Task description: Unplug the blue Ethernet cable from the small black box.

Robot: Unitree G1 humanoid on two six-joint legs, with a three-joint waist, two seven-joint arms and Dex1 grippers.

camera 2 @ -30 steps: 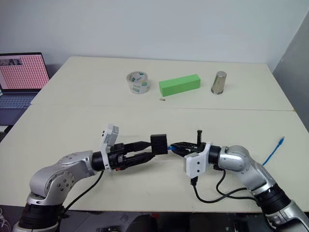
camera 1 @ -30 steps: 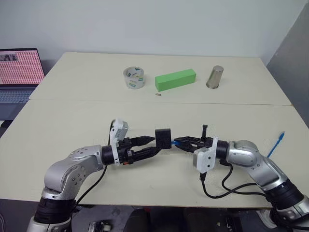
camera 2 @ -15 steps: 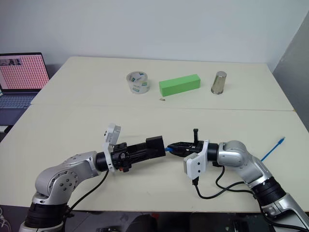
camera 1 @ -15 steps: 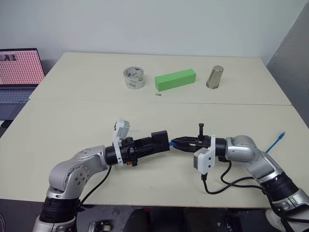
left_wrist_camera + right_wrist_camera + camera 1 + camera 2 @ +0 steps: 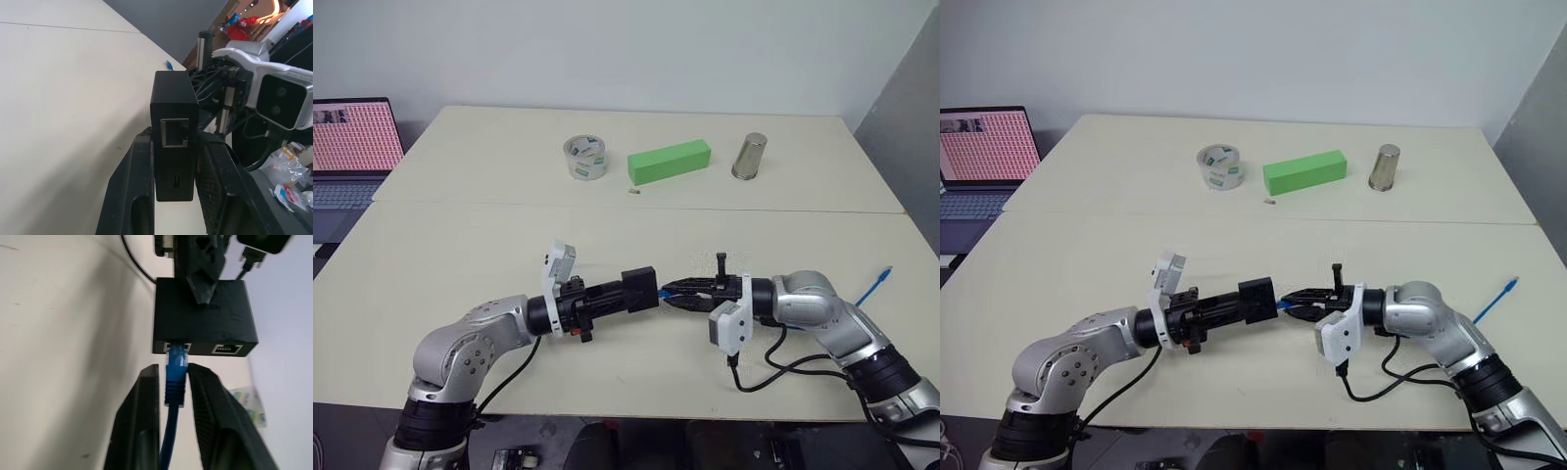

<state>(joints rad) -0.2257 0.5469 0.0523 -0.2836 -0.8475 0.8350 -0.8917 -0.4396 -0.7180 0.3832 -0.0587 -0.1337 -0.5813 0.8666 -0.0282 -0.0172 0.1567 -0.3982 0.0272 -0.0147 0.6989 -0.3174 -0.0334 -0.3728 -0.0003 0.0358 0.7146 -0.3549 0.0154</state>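
Small black box (image 5: 173,129) clamped between the left gripper (image 5: 172,196) fingers, held above the table (image 5: 460,245). Blue Ethernet cable (image 5: 174,377) plug seated in a box port. Plug sits between the right gripper (image 5: 173,382) fingers (image 5: 146,396); fingers narrowly parted alongside it, contact unclear. Far cable end lies on the table near the right arm.
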